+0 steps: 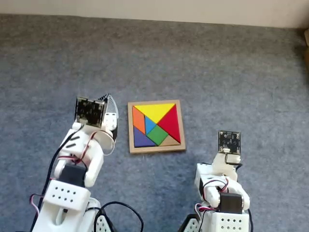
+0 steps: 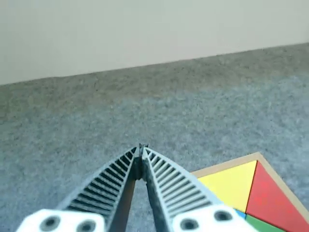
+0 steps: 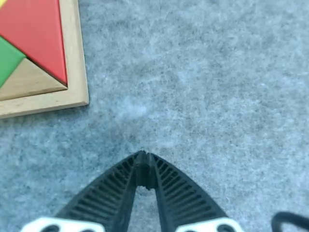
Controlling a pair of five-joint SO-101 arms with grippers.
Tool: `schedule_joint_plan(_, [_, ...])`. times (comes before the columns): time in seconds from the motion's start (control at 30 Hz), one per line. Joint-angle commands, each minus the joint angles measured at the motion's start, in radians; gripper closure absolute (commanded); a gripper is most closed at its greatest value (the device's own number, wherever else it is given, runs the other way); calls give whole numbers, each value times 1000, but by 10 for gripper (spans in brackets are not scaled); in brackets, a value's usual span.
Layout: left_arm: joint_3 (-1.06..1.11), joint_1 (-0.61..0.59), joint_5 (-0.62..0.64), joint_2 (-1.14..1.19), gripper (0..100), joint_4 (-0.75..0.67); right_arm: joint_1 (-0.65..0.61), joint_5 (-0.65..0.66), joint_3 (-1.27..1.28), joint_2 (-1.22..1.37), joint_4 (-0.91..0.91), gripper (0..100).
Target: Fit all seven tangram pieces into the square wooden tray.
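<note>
Seen from above, the square wooden tray (image 1: 157, 149) lies on the grey carpeted table (image 1: 231, 67) between the two arms, well apart from the right arm (image 1: 223, 186) and just beside the left gripper (image 1: 109, 97). Its floor shows a yellow triangle (image 1: 154, 112), red triangle (image 1: 171, 126), orange parallelogram (image 1: 138, 120), light blue triangle (image 1: 149, 125), dark blue triangle (image 1: 140, 139) and green square (image 1: 157, 135) lying flat and edge to edge. A tan triangle (image 1: 169, 141) fills the last corner. From the left wrist camera, the left gripper's ribbed jaws are pressed together at the tip with nothing between them, hovering over bare carpet beside the tray's yellow and red corner. From the right wrist camera, the right gripper (image 3: 144, 159) is likewise closed and empty above the carpet, the tray's near corner a little way off. Here the tan triangle matches the wood of the rim, so I cannot tell whether it is an unpainted seventh piece or bare tray floor. No loose piece lies anywhere on the carpet, and both arms sit off the tray. The puzzle looks finished, or at most one small triangle short.
</note>
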Motion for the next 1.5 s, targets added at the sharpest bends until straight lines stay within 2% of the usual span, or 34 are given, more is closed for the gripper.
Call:
schedule_joint_plan(0.0, [12, -5, 6, -90, 993, -20, 10, 8, 116, -19, 7, 990])
schedule_joint_plan(0.67, [205, -7, 5, -561, 993, -20, 10, 8, 116, -19, 7, 990])
schedule_joint_plan(1.07, [197, -16, 5, -578, 993, -18, 10, 8, 116, -19, 7, 990])
schedule_joint_plan(1.33, [308, -171, 5, -579, 993, -15, 10, 8, 116, -19, 7, 990])
schedule_joint_plan(1.47, [308, -236, 5, -579, 993, 95, 10, 8, 116, -19, 7, 990])
